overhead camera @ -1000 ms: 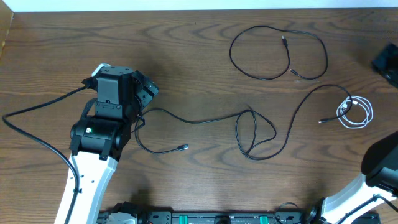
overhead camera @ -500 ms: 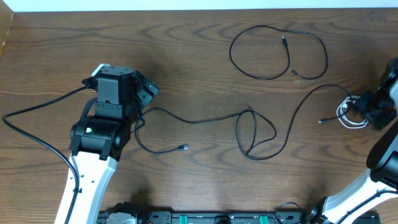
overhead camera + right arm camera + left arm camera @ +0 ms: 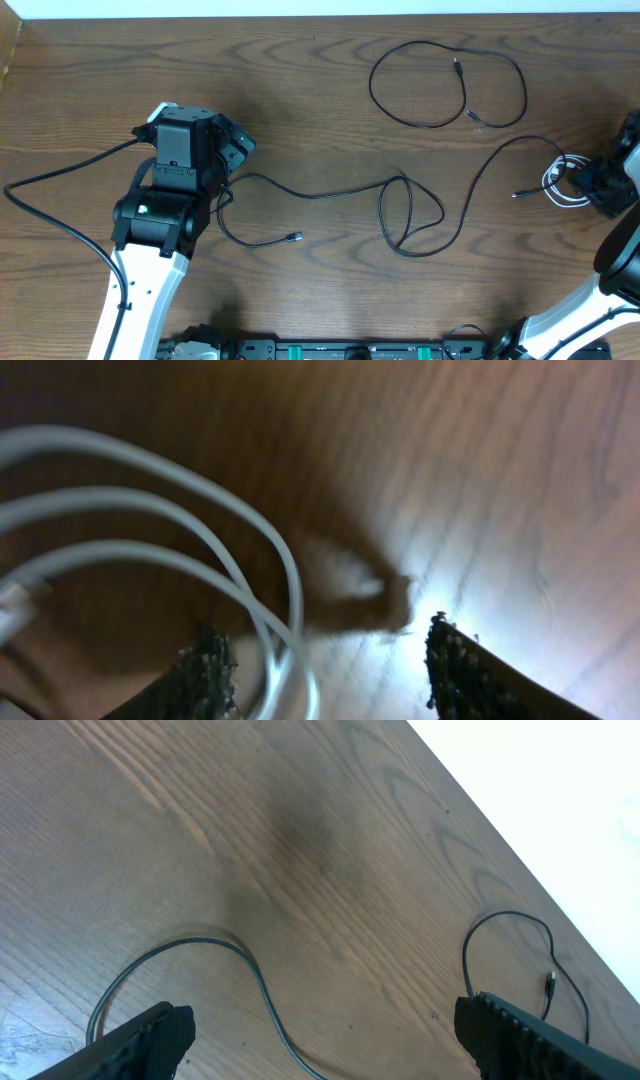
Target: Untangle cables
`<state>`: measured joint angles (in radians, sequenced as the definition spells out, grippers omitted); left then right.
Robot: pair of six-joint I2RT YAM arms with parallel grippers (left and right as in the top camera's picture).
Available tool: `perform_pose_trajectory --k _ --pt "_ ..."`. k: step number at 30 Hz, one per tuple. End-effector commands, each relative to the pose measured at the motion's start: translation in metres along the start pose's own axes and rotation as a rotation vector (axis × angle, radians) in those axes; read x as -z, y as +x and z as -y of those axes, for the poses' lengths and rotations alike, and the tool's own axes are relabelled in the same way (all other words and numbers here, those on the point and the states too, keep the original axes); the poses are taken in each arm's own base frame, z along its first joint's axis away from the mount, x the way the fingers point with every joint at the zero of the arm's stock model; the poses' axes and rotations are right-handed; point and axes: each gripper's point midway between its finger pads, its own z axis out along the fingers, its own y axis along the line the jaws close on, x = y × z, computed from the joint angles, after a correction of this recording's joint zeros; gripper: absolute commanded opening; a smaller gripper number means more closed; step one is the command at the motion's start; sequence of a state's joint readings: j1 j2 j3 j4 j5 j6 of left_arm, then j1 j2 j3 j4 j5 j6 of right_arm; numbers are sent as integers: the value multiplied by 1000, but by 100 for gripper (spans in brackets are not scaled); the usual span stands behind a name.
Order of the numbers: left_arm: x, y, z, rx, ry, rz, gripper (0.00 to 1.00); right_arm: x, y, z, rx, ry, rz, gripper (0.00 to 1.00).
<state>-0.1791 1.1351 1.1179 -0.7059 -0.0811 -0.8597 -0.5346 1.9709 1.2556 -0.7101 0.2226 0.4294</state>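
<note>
One long black cable [image 3: 330, 192] runs from under my left arm across the table's middle, knots into a loop [image 3: 408, 215] and ends by the white cable. A second black cable [image 3: 447, 83] lies looped at the back. The white cable [image 3: 560, 182] is coiled at the right. My left gripper [image 3: 226, 170] is open above the first black cable's left end [image 3: 258, 988]. My right gripper [image 3: 592, 186] is open and low over the white coil, whose strands [image 3: 262, 575] pass between its fingers [image 3: 470, 665].
The left arm's thick black cord [image 3: 60, 180] trails to the table's left edge. The table's far edge [image 3: 320, 17] meets a white wall. Black gear with green parts [image 3: 330, 350] lines the front edge.
My right arm has come in from the far right edge and dropped onto the white coil. The left arm and black cables have not moved.
</note>
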Motion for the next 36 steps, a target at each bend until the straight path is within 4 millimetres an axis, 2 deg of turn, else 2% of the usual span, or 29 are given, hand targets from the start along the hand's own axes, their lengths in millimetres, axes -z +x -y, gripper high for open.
perform_pose_trajectory --k 1,3,4,7,11,20,25,26,27,28,29,32,36 --pt "2 -5 1 -4 2 13 90 -13 12 7 -3 25 -17 43" --pt "2 -5 1 -4 2 13 90 -17 11 7 -9 20 -3 10" --pt "2 -5 1 -4 2 13 90 -18 11 8 -12 19 1 2" --pt "2 -5 1 -4 2 13 90 -22 1 18 -37 50 45 1" --pt "2 -5 1 -4 2 13 90 -24 -18 45 -100 113 107 1" --pt "2 -5 1 -4 2 13 90 -31 -66 108 -293 116 236 1" --pt "2 -5 1 -4 2 13 90 -34 -79 124 -362 49 259 1" --pt "2 -5 1 -4 2 13 90 -34 -81 122 -361 20 258 5" --pt "2 -5 1 -4 2 13 90 -33 -84 119 -356 -17 257 42" --pt "2 -5 1 -4 2 13 90 -29 -88 113 -353 -63 257 92" --pt "2 -5 1 -4 1 13 90 -24 -93 107 -350 -101 261 99" --pt "2 -5 1 -4 1 13 90 2 -109 93 -336 -187 291 99" --pt "2 -5 1 -4 1 13 90 60 -130 68 -295 -321 387 99"
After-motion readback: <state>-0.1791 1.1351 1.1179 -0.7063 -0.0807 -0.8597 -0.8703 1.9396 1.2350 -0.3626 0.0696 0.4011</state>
